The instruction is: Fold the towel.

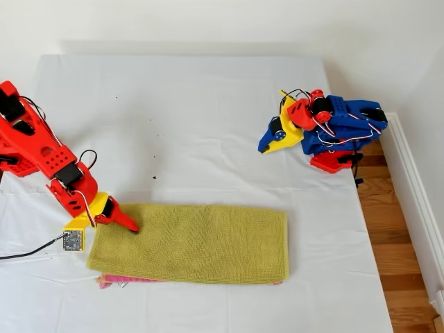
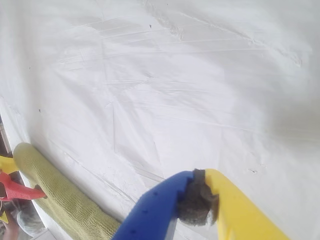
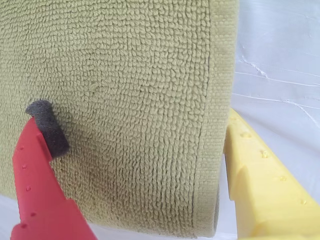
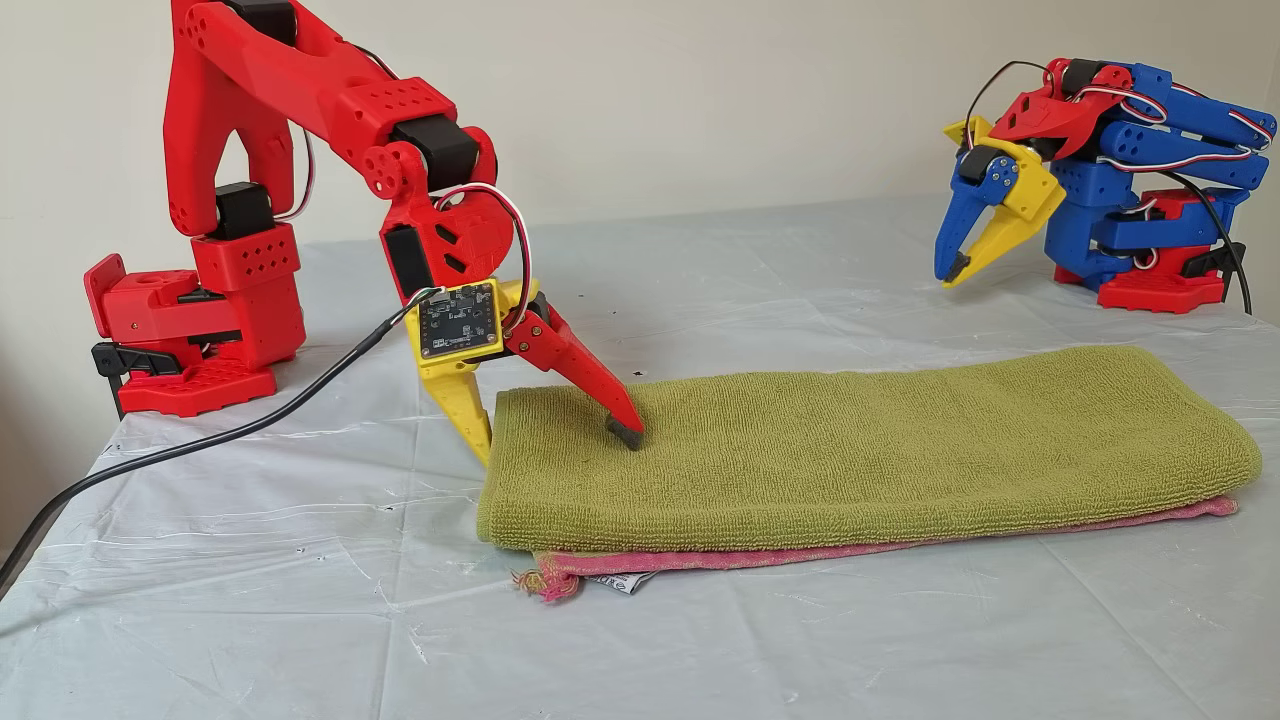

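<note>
The towel (image 1: 191, 243) lies folded on the white-sheeted tabletop (image 1: 208, 125), pink border showing along its near edge. The second tool (image 4: 560, 440), red and yellow, straddles the towel's end with jaws spread wide: red tip on the terry, yellow jaw outside the edge. Farther off, the first tool (image 4: 955, 272), blue and yellow, hangs closed, holding nothing
</note>
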